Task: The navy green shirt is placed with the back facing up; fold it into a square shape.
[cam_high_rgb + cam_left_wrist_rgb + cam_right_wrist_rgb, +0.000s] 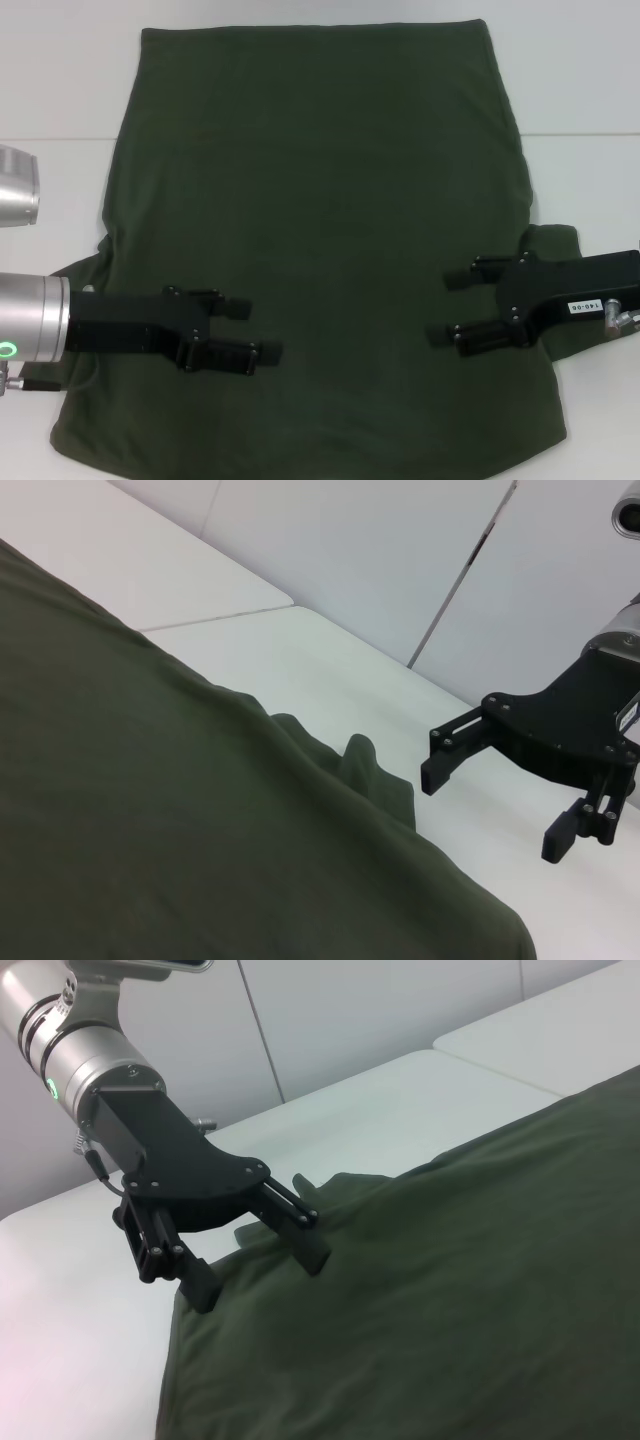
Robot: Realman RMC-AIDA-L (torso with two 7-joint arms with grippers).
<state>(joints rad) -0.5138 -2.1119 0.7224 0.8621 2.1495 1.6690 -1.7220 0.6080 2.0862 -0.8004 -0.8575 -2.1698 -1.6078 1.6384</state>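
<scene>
The navy green shirt (320,200) lies spread flat on the white table, plain side up, with its hem at the far side and its short sleeves near me. My left gripper (258,330) hovers open over the shirt's near left part, with nothing between its fingers. My right gripper (445,308) is open too, over the near right part beside the right sleeve (560,245). The left wrist view shows the shirt (150,810) and the right gripper (493,810) beyond its edge. In the right wrist view the left gripper (260,1278) stands over the shirt (450,1290).
The white table (60,80) shows bare on both sides of the shirt, with a seam line running across it. A silver cylinder (15,190) sits at the left edge. The left sleeve (85,272) sticks out under my left arm.
</scene>
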